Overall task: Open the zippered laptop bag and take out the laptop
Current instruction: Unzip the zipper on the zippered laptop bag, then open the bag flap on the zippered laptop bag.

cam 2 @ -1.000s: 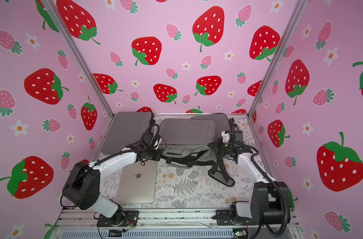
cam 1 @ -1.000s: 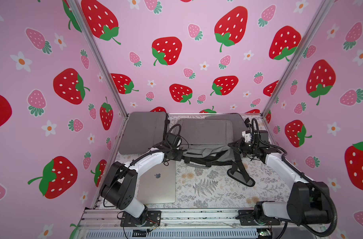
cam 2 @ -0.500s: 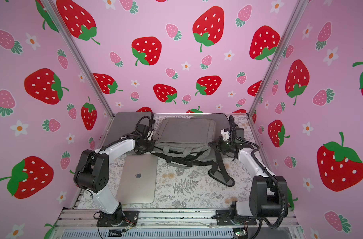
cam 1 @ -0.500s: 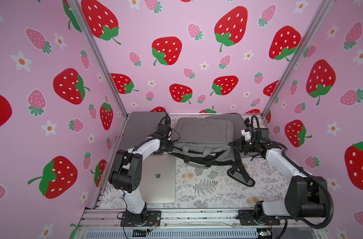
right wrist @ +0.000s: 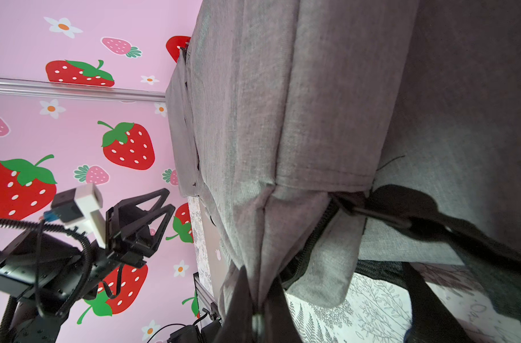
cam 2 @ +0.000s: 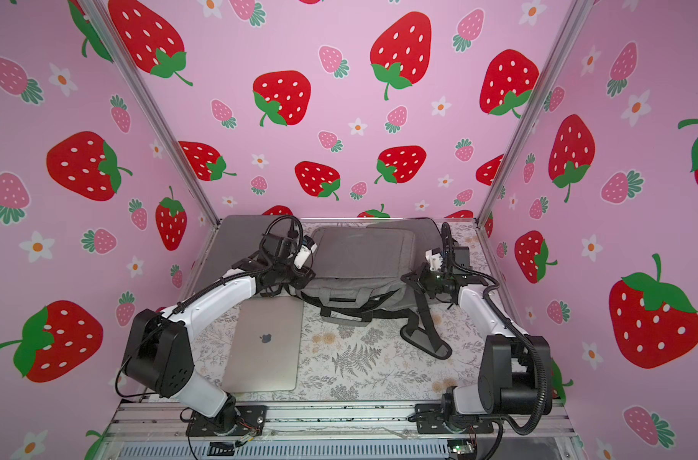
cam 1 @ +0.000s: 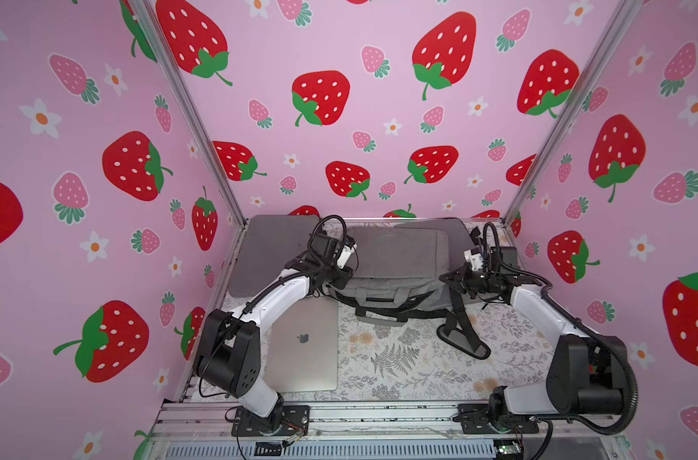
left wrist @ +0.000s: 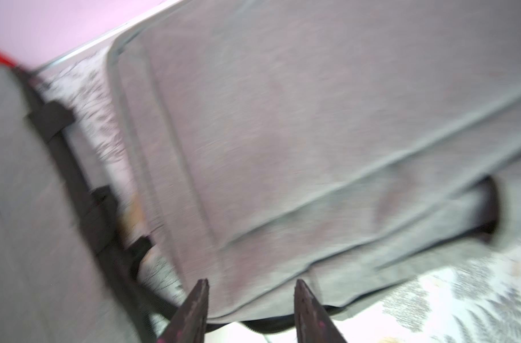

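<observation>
Grey laptop bag (cam 1: 399, 259) lies flat at the rear of the floral tabletop (cam 1: 403, 370), close to the back wall. Silver laptop (cam 1: 303, 346) is out of the bag, lid shut and logo up. It lies flat on the tabletop in front of the bag's left end, and the left arm crosses over one corner.

Left gripper (left wrist: 250, 282) is at the bag's left end, jaws parted to a middling gap, nothing between them; wrist view is blurred. Right gripper (right wrist: 257, 289) is at the bag's right end, pinched tight on the bag's grey fabric beside the zipper.

Black shoulder strap (cam 1: 460, 322) trails from the bag's right end onto the tabletop in front. Grey pad (cam 1: 271, 247) lies left of the bag.
</observation>
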Robot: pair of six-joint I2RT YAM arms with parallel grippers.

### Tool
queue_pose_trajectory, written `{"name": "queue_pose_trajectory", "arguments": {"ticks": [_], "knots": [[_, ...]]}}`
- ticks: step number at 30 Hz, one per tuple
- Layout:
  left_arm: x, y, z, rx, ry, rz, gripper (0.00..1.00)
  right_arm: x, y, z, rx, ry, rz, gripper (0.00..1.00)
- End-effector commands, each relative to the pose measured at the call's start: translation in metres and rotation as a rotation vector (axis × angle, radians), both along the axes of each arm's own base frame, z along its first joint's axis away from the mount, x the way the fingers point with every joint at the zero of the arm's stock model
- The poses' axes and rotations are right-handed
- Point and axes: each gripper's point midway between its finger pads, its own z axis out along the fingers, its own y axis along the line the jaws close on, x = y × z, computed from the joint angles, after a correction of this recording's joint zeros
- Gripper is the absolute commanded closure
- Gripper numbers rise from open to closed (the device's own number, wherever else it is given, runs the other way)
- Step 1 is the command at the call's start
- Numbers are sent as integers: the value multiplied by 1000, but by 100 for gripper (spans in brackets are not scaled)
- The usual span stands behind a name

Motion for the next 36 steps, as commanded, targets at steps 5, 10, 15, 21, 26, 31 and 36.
{"name": "queue_pose_trajectory", "arguments": {"ticks": [5, 10, 15, 21, 26, 31, 36], "knots": [[-26, -67, -17, 133, -182, -421, 42, 20, -3, 22, 15, -75, -15, 100], [-24, -84, -39, 248, -254, -537, 40, 21, -2, 24, 19, -73, -7, 100], [2, -81, -57, 396, -328, -524, 30, 20, -2, 25, 17, -69, -2, 100], [21, -80, -64, 490, -376, -510, 31, 20, -1, 22, 20, -61, 4, 100], [37, -78, -53, 519, -394, -447, 45, 20, -1, 19, 22, -52, 7, 100], [40, -81, -28, 475, -397, -401, 73, 21, -2, 13, 10, -46, 9, 100], [23, -89, 5, 349, -334, -402, 100, 20, -5, 4, -34, -59, 12, 98]]}}
